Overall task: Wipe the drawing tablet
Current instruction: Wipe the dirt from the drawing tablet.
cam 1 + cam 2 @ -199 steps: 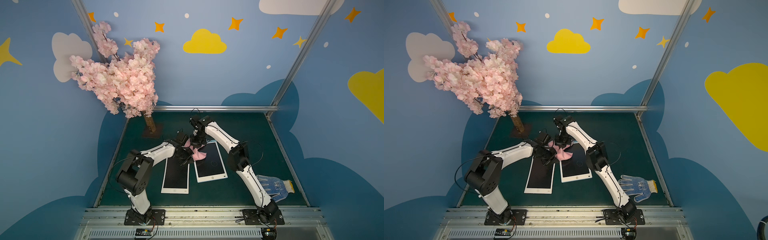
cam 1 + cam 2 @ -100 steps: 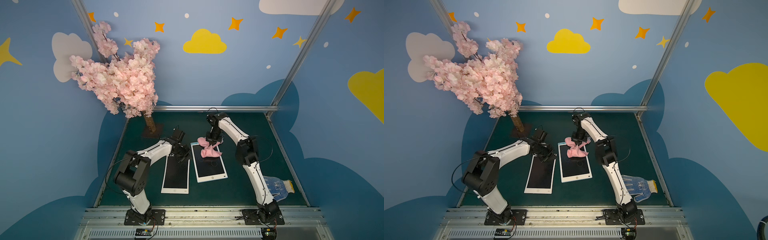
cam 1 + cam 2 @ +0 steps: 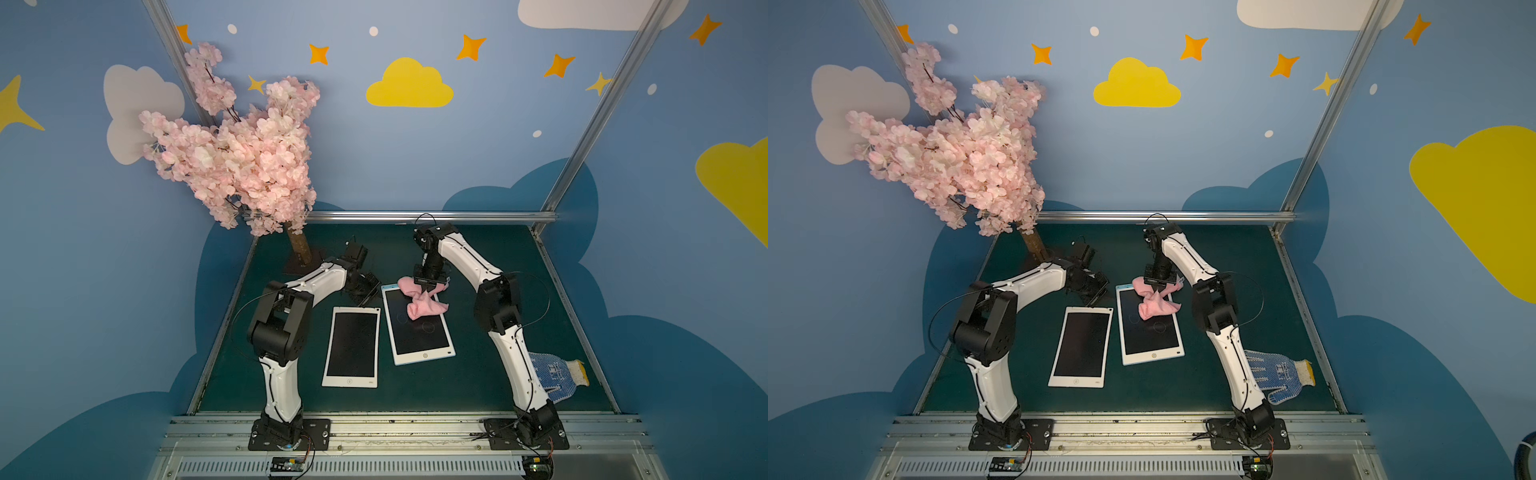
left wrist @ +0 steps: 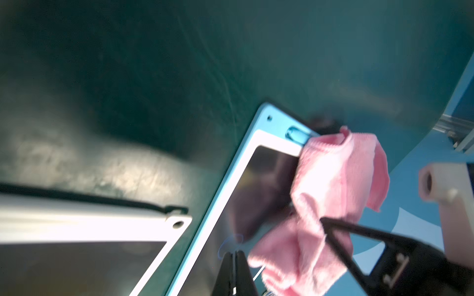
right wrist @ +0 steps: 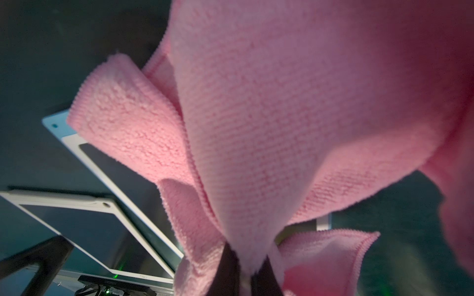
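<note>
R gripper (image 3: 430, 290) clamps pink cloth (image 3: 426, 309), bunched on far end of blue-edged drawing tablet (image 3: 415, 343) — wiping underway, likely. L gripper (image 3: 365, 296) closed, empty, just beside tablet's far corner. Next: drag cloth down-screen over faint circles (image 3: 428, 328) — keep pressure even.

Cloth (image 3: 426, 306) pink; blue-edged tablet (image 3: 419, 336), white tablet (image 3: 352, 347) (screens both dark); mat (image 3: 478, 374) dark green; glove (image 3: 555, 372) blue-dotted, yellow cuff.

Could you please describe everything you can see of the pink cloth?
The pink cloth looks like soft microfibre with stitched hems. It is crumpled into loose folds, pinched by the shut right claw, and drapes onto the far end of the blue-edged tablet, covering part of its dark screen, one flap past the far edge.
</note>
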